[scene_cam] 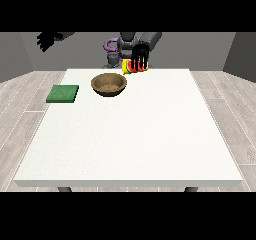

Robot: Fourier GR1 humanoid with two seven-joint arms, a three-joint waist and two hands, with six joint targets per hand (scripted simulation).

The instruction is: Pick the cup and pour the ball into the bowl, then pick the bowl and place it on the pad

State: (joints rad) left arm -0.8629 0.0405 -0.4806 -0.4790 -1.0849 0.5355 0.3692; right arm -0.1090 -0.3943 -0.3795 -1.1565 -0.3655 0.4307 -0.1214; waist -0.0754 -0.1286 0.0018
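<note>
White table [130, 134]: the work surface, carrying the pad and bowl along its far half. Green pad [63, 94]: flat near the table's edge at the view's left, well apart from everything else. Brown bowl [109, 84]: upright between pad and cup, mouth open. Yellow-and-red cup [130, 67]: is held tipped just beside the bowl's far rim, towards the view's right. My hand at the view's right [140, 57]: directly over the cup with fingers pointing down across it; I judge them curled onto the cup, mid-pour. To pour well, I should keep the cup's mouth above the bowl's hollow and tilt gradually. The ball is not visible. My hand at the view's left [46, 40]: raised off the table, fingers spread, holding nothing.
</note>
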